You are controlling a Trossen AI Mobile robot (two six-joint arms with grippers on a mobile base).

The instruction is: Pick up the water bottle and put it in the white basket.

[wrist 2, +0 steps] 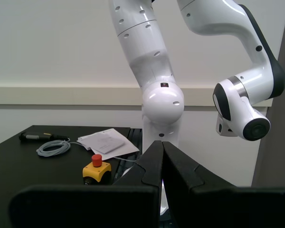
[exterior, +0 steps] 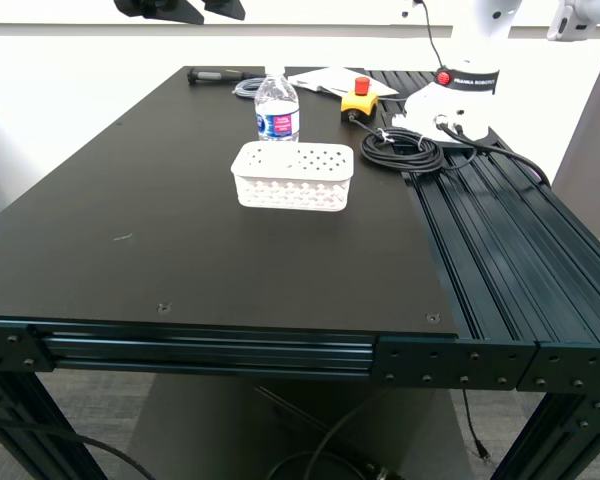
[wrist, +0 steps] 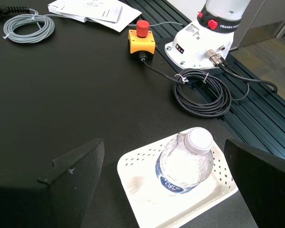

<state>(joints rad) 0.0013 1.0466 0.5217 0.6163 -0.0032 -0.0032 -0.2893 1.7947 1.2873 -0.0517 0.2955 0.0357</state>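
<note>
The water bottle (exterior: 277, 108) stands upright with its white cap on, at the far side of the white basket (exterior: 293, 176), near the table's middle back. In the first wrist view the bottle (wrist: 186, 164) shows in front of the basket's inside (wrist: 142, 190); I cannot tell whether it stands in the basket or just behind it. My first gripper (wrist: 164, 159) is open and empty, high above both, with its fingers (wrist: 71, 175) on either side of them. My second gripper (wrist 2: 162, 152) is shut on nothing, raised and pointing at a white robot arm. Black gripper parts (exterior: 170, 8) show at the exterior view's top edge.
Behind the basket lie a grey cable coil (exterior: 248, 88), papers (exterior: 330, 80), a yellow box with a red button (exterior: 360, 100) and a black cable coil (exterior: 400, 150). Another white robot's base (exterior: 450, 95) stands at the back right. Slotted rails (exterior: 500, 240) run along the table's right side.
</note>
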